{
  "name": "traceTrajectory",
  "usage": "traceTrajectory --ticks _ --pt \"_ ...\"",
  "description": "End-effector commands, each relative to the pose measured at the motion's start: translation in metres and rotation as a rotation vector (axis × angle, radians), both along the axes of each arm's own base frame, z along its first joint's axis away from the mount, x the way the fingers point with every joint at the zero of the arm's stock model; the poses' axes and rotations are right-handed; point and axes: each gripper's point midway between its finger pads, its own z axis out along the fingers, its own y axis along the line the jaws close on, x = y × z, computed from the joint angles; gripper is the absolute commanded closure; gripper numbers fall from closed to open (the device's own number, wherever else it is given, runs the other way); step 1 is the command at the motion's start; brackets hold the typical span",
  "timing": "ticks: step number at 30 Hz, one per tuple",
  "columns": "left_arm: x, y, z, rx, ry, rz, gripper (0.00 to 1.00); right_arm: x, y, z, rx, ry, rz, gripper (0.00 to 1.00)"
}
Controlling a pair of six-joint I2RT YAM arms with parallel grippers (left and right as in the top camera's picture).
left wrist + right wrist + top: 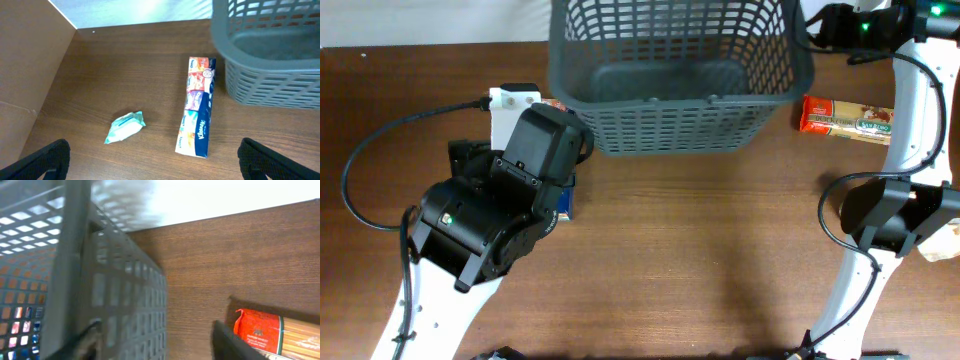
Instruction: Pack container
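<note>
The container (675, 75) is a big dark grey lattice basket at the table's far middle, with nothing showing on its floor. My right gripper (160, 340) is at the basket's right wall. Its jaws stand apart, one blurred finger (85, 340) against the lattice and the other (235, 342) out over the table. My left gripper (165, 162) hangs open above the wood, its two black fingertips at the bottom corners of the left wrist view. A long Kleenex tissue pack (197, 112) lies just ahead of it, beside the container (270, 50).
A small white and teal wipes packet (126, 126) lies left of the tissue pack. A red-ended pasta packet (845, 118) lies right of the basket, close to my right finger (260, 330). My left arm (490, 215) covers most of the tissue pack from above.
</note>
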Motion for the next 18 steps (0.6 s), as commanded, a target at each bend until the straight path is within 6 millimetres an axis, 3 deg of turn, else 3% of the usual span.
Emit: traceTrajectory --ticks 1,5,9,18 --pt "-0.002 0.003 0.004 0.002 -0.004 0.001 0.01 0.001 0.006 -0.005 0.011 0.009 0.017 0.20" --pt "-0.003 0.004 0.004 0.005 0.001 0.001 0.01 0.000 -0.005 0.001 0.012 -0.003 -0.007 0.12" --pt "-0.003 0.004 0.004 0.005 0.001 0.000 0.01 -0.005 -0.029 0.021 0.029 -0.030 -0.080 0.01" --pt "-0.001 0.003 0.006 0.001 -0.015 0.004 0.01 -0.049 -0.083 0.068 0.023 -0.044 -0.200 0.01"
